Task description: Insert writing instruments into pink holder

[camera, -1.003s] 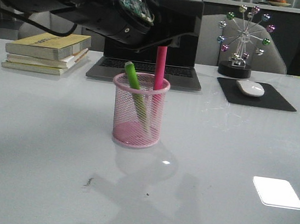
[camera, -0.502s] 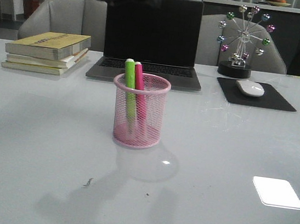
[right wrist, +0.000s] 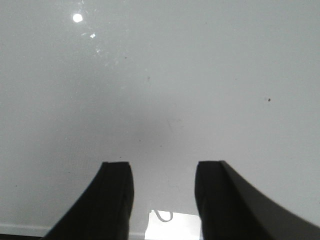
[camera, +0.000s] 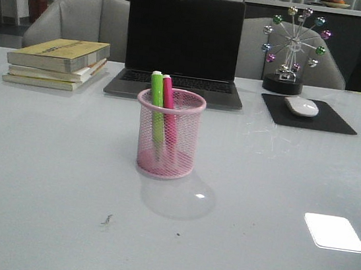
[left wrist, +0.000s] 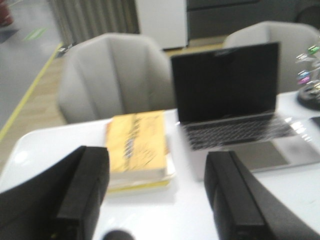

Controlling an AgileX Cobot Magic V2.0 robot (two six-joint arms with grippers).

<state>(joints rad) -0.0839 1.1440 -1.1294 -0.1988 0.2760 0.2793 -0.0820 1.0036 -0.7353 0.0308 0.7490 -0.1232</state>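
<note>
Mid-table, before laptop (camera: 180, 48): pink holder (camera: 167, 133) upright, green marker (camera: 156, 105) and pink marker (camera: 167, 103) inside, side by side. Left gripper (left wrist: 157, 192) jaws apart, empty; right gripper (right wrist: 162, 192) likewise.

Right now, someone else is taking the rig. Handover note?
Left gripper: open, empty, facing the stack of yellow books and the laptop.
Right gripper: open, empty, over bare white table.
Green marker and pink marker: both stand in the pink mesh holder, leaning side by side.
Done: both markers inserted.
Left: nothing visible to insert.
</note>
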